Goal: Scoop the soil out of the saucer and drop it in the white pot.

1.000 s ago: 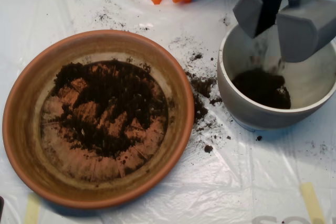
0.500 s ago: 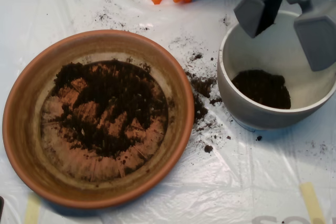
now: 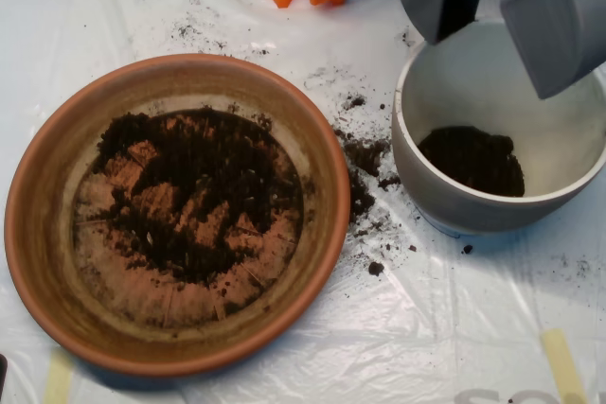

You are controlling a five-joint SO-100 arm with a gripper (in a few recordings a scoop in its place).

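My scoop (image 3: 492,11) hangs part open above pot (image 3: 421,177), w/ soil (image 3: 472,160) heaped inside. Saucer (image 3: 38,177), left of pot, holds more soil (image 3: 204,191); crumbs between.

The saucer (image 3: 43,186), a wide shallow terracotta dish, sits flat at the left. Dark crumbly soil (image 3: 204,186) covers much of its ridged bottom in a thin, patchy layer (orange shows through in places). The white pot (image 3: 445,198), deep and upright, stands just right of it, apart, with a small dark heap low inside. Loose crumbs lie scattered between the two.
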